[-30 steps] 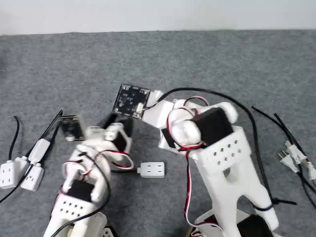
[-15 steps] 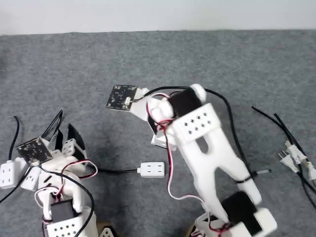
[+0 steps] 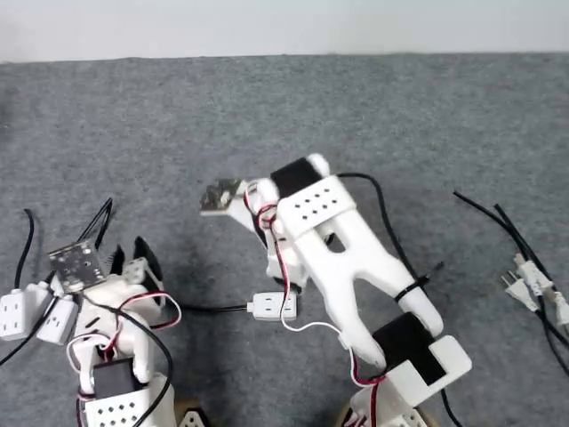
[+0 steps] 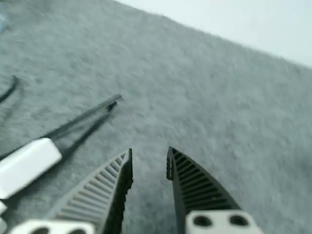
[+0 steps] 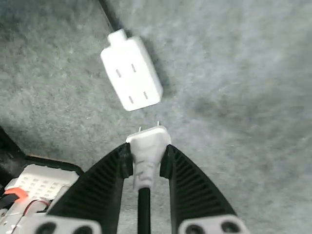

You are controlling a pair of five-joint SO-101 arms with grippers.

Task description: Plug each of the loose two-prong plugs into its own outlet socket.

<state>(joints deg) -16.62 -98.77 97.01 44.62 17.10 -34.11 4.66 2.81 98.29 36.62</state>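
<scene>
Work surface: grey, carpet-like tabletop (image 3: 400, 116) with a short fuzzy pile, running back to a plain white wall (image 3: 284, 27) along the far edge. The right tool (image 5: 146, 149) is clenched on a white two-prong plug (image 5: 147, 140). Its ribbed fingers (image 5: 114, 168) press both flanks of the plug body, and the black cord runs back between them. The prongs point toward a white outlet socket (image 5: 131, 73) that lies flat on the tabletop. Plug and socket are near each other but apart, with bare grey pile between them. The socket's slots face up, and its own black lead leaves from the end away from the plug. The left tool (image 4: 149, 153) is nearly shut, jaws close together with nothing between them, low over the tabletop. Just beside it lies a white connector block (image 4: 27, 163) with a thin black cable (image 4: 87, 114) stretched across the pile. In the high view, two more white sockets (image 3: 13, 313) sit close together near the tabletop's left edge, beside the left arm (image 3: 116, 347). A cluster of loose plugs (image 3: 529, 283) on black cords lies at the far right, well apart from both arms.
</scene>
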